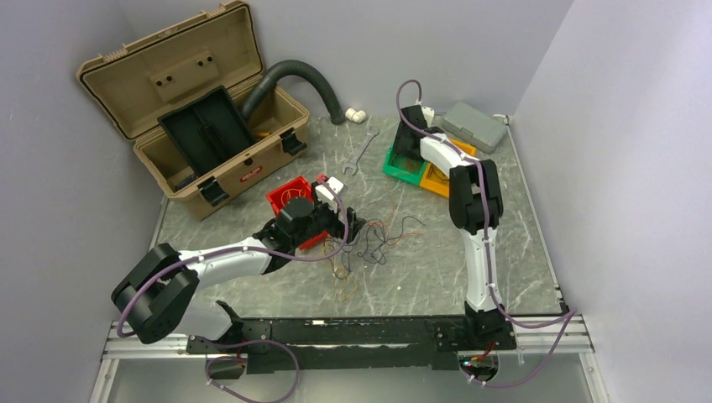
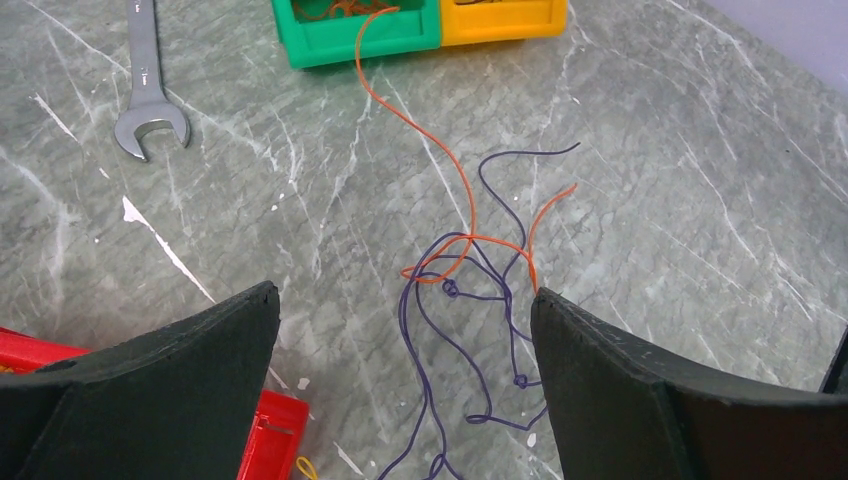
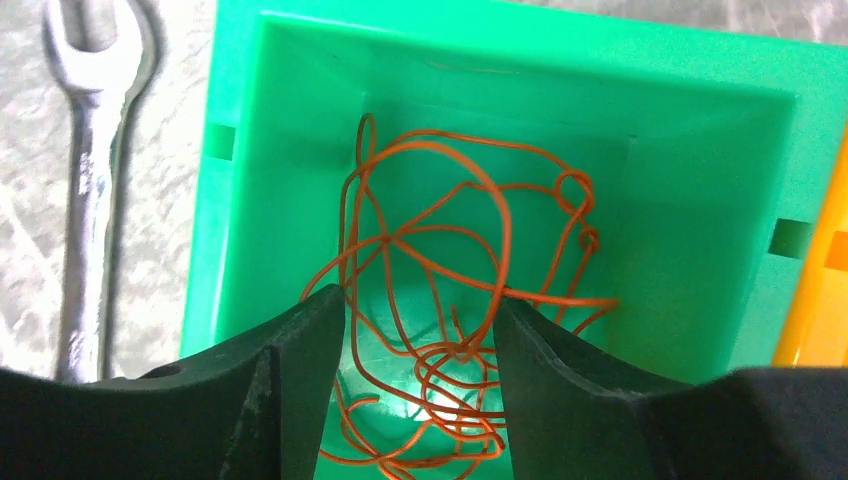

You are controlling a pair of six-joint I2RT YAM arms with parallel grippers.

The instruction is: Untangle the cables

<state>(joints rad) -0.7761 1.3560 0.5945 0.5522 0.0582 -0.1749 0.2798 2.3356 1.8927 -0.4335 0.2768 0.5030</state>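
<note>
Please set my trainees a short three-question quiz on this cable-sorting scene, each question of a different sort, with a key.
1. True or false: the green bin holds orange cables.
2. Which tool lies beside that bin? A: wrench; B: hammer; C: pliers.
3. Fill in: the left gripper has its jaws ___ above the dark cables.
Key: 1 true; 2 A; 3 open.

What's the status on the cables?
Left gripper open above dark cables on table. Right gripper open over orange cables in green bin. One orange cable trails out.
</note>
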